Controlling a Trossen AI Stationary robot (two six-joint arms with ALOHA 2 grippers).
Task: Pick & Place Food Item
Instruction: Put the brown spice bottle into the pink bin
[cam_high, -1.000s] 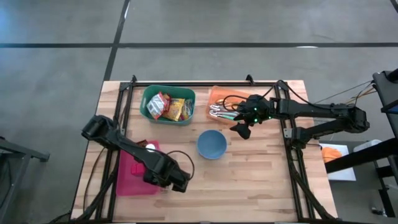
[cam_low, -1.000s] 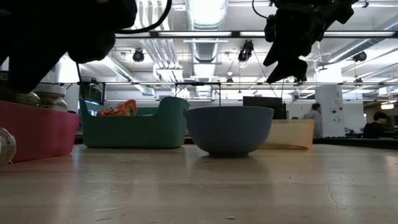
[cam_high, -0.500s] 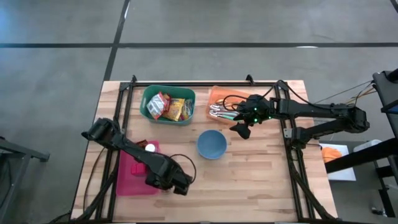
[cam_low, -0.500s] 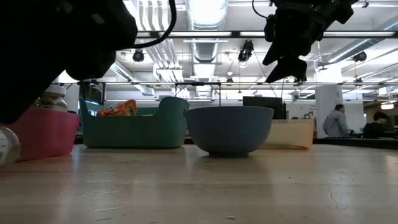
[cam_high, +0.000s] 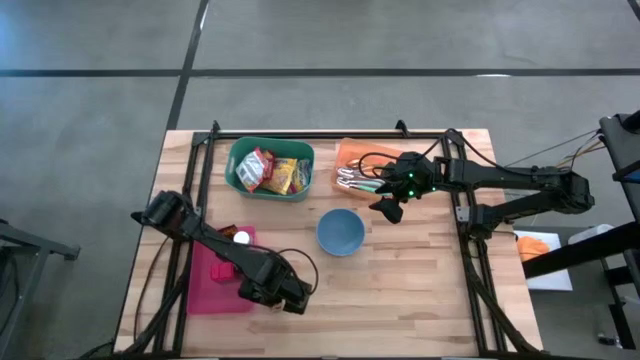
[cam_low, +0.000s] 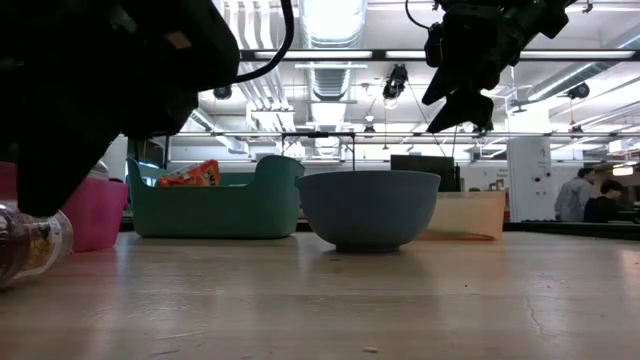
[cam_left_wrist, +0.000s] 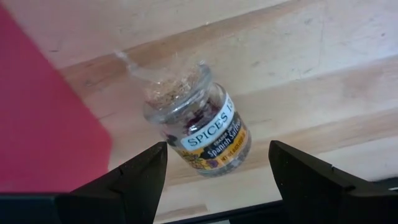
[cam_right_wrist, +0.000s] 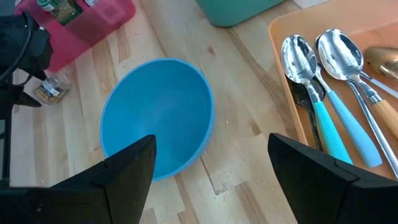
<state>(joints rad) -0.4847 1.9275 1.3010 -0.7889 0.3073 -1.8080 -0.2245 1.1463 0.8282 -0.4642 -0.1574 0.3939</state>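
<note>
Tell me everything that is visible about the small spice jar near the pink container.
The spice jar is a small clear glass jar lying on its side on the wooden table, right beside the pink container; contact between them cannot be told. Its label is white, yellow and dark and reads "SPICES" and "Spanish Saffron". Dark and reddish contents show through the glass. The lid end is not clearly seen. The left gripper hovers over it with fingers open on either side, not touching it.

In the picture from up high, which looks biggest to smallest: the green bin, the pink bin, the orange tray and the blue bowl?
1. green bin and pink bin: they look alike, and the arm hides part of the pink one.
2. orange tray, partly hidden too.
3. blue bowl, smallest.
</note>
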